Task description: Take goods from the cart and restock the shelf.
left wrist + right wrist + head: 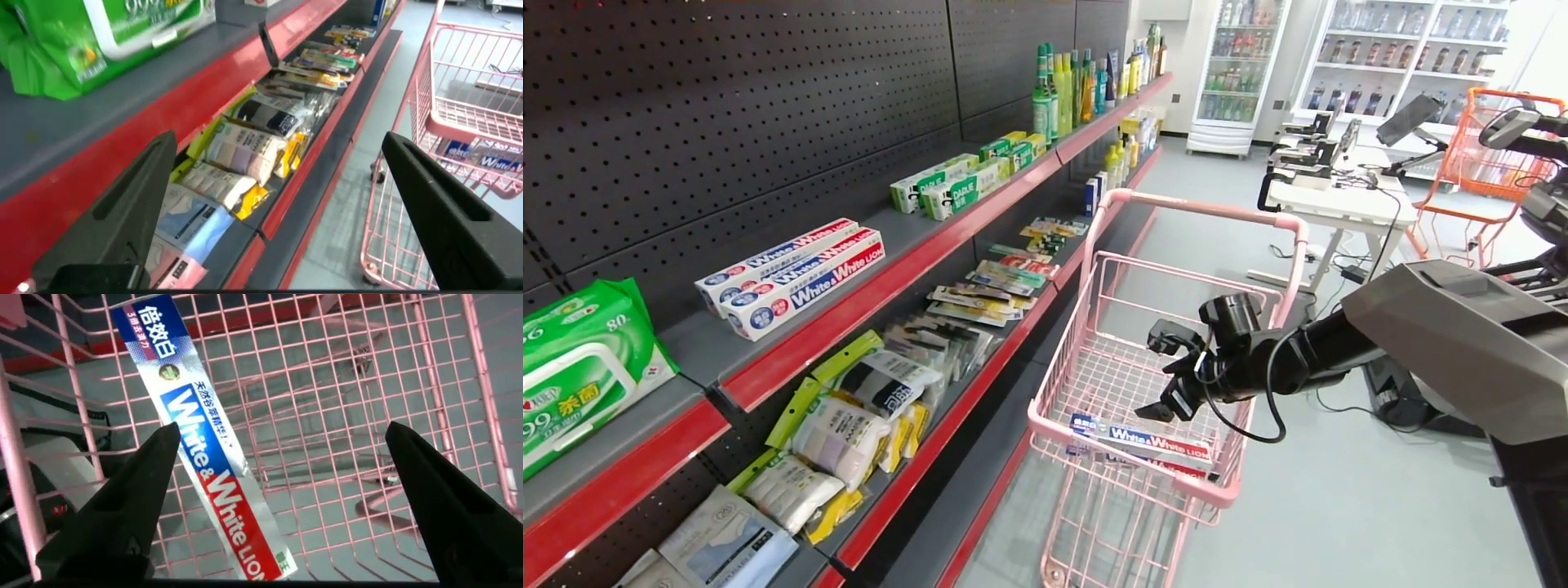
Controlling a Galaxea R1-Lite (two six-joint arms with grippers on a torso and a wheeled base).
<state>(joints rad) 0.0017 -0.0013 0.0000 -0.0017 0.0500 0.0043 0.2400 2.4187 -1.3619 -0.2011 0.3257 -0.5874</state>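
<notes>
In a shop aisle, beside the red-edged shelf [890, 282], a toothpaste box [1141, 442] lies in the pink cart [1201, 206]. The right gripper [1164, 374] hangs above it, fingers apart (not touching). The left gripper [278, 143], also spread, faces the shelf.

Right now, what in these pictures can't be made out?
- Head view: the front rim of the pink wire cart hides part of the long white, blue and red toothpaste box; whether another lies beneath is unclear.
- Head view: the green wet-wipe pack is cut off by the left edge.
- Head view: bottles in the far glass-door fridge are too small to tell apart.
</notes>
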